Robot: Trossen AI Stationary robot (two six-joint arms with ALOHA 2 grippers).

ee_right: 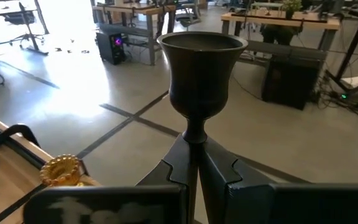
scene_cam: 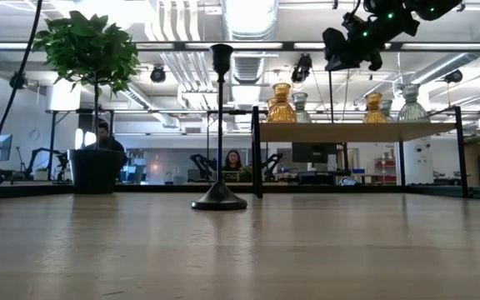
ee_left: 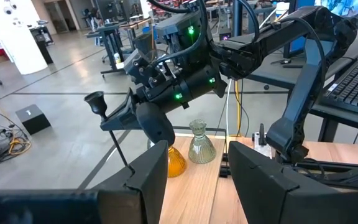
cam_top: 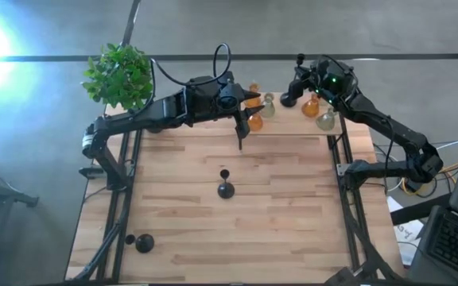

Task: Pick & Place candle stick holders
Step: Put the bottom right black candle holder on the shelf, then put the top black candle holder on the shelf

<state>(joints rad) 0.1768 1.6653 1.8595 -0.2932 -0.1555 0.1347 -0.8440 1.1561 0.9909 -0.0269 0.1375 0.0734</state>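
Left pincer [cam_top: 249, 107]: my fingers are spread, nothing between them, amber holder [cam_top: 255, 121] just beside.
Black holder [cam_top: 226, 189]: upright mid-table, well apart from both pincers.
Right pincer [ee_right: 194, 163]: clenched on black goblet holder's [ee_right: 201, 74] stem, above glass holders [cam_top: 325, 120].

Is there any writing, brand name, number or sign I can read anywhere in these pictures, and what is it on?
None can be read.
Candle stick holders: plain, no labels.
Robot arms: only green lights, no readable lettering.
Papers beside the table: marks too small to read.
Screens in the room behind: too blurred.
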